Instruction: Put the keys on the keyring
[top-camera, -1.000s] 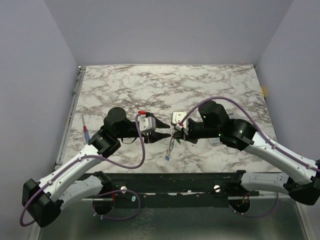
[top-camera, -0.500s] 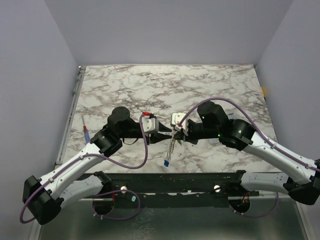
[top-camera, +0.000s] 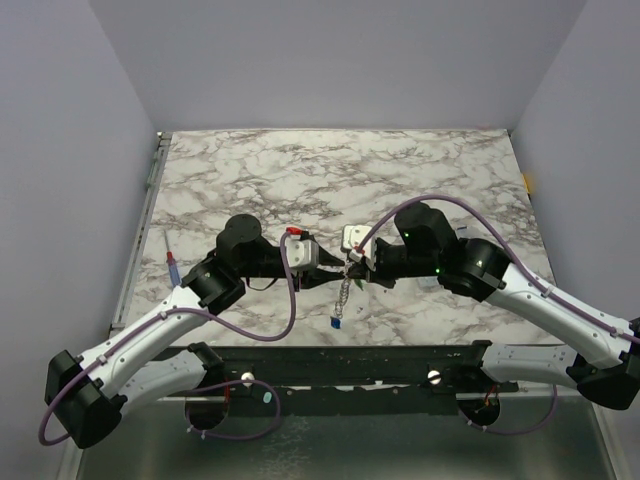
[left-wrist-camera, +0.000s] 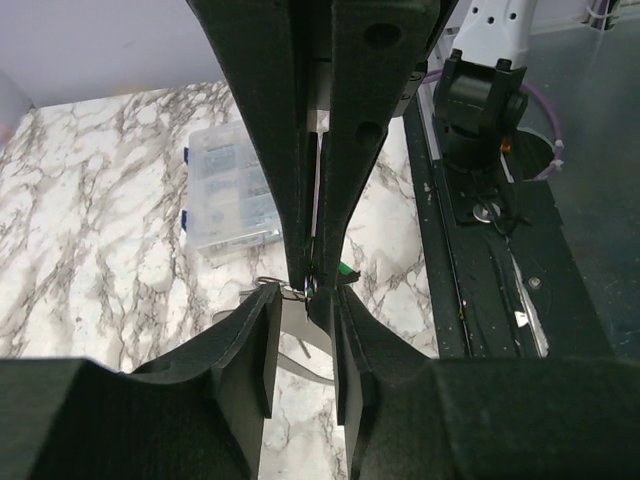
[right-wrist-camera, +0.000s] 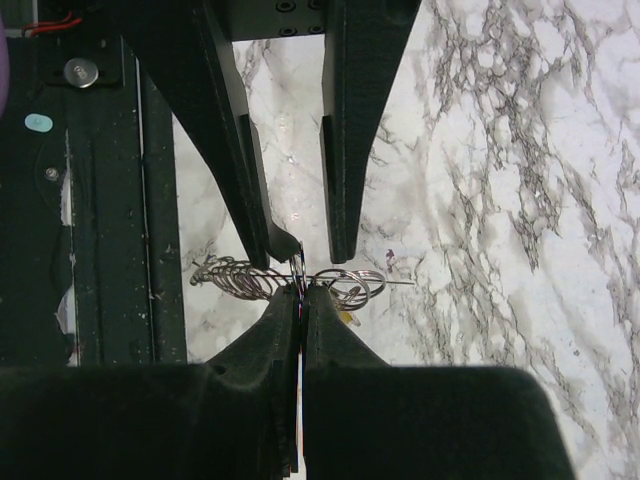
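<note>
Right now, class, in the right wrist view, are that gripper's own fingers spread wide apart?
No, the right gripper is pinched shut on the thin wire of the keyring.

Soft, even light falls from above in the overhead view. The marble table (top-camera: 420, 170) is bright without harsh glare, and the arms cast only faint, short shadows beneath them. In the left wrist view the left tool (left-wrist-camera: 307, 305) fills the bottom of the frame as a dark, blurred mass. The right tool (right-wrist-camera: 300, 300) does likewise in its own view. There the marble veins are sharp, and the keyring (right-wrist-camera: 350, 285) shows small glints.
</note>
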